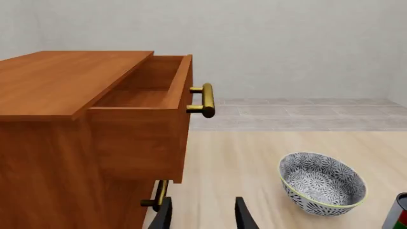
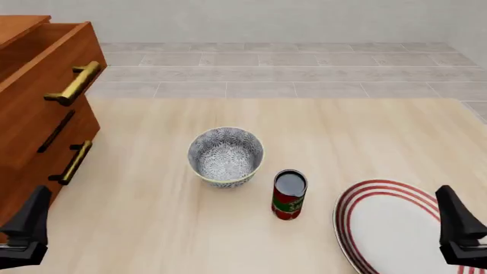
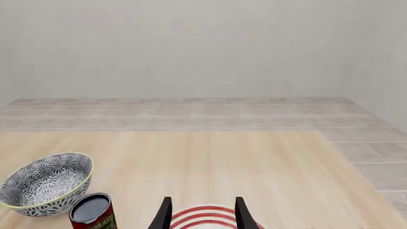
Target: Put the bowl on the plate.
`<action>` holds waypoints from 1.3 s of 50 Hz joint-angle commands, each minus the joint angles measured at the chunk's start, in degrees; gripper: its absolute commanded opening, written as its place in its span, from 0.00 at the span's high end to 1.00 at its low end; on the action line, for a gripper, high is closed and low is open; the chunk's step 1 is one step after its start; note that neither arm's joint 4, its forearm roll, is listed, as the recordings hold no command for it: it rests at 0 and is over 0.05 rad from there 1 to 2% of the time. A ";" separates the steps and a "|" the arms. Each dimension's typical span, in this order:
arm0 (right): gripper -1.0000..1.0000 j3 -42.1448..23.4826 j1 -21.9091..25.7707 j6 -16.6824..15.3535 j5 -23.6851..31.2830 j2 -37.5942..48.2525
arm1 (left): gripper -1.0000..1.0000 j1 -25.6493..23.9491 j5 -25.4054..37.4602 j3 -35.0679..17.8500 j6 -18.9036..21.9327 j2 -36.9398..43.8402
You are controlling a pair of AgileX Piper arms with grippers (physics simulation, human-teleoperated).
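The bowl (image 2: 226, 156) sits upright on the wooden table (image 2: 167, 228), near its middle in the front view, with nothing inside it; its grey-and-white floral pattern covers the inner and outer walls under a pale yellowish rim. The plate (image 2: 396, 228) lies flat at the near right of the table, its white centre bare, red rings circling the rim, and part of it runs out of the picture. Bowl and plate are apart, not touching.

Between them, just beside the bowl on its near right, stands a red can (image 2: 289, 194) with a dark top, upright. It is on the line from the bowl to the plate.

On the left stands a wooden drawer cabinet (image 2: 31, 137). Its top drawer (image 1: 149, 102) is pulled out and the part of its inside that shows is bare. A brass handle (image 1: 205, 100) is on that drawer's front, and a second brass handle (image 2: 74, 162) is on the drawer below.

The left gripper (image 1: 202, 214) hangs near the cabinet's lower front with its fingers spread and nothing between them. The right gripper (image 3: 201, 213) hangs over the plate's edge, fingers likewise spread and holding nothing. Both are well apart from the bowl.
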 commanded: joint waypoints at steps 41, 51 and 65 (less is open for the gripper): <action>0.00 -14.03 6.55 -1.63 -11.23 25.94 | 0.00 -0.01 -0.07 -0.17 0.01 0.30; 0.00 -20.12 10.61 -2.73 -11.68 34.24 | 0.00 -0.01 -0.08 -0.17 0.01 0.29; 0.00 -27.05 18.07 -4.27 -10.23 44.12 | 0.00 -0.01 -0.08 -0.17 0.01 0.29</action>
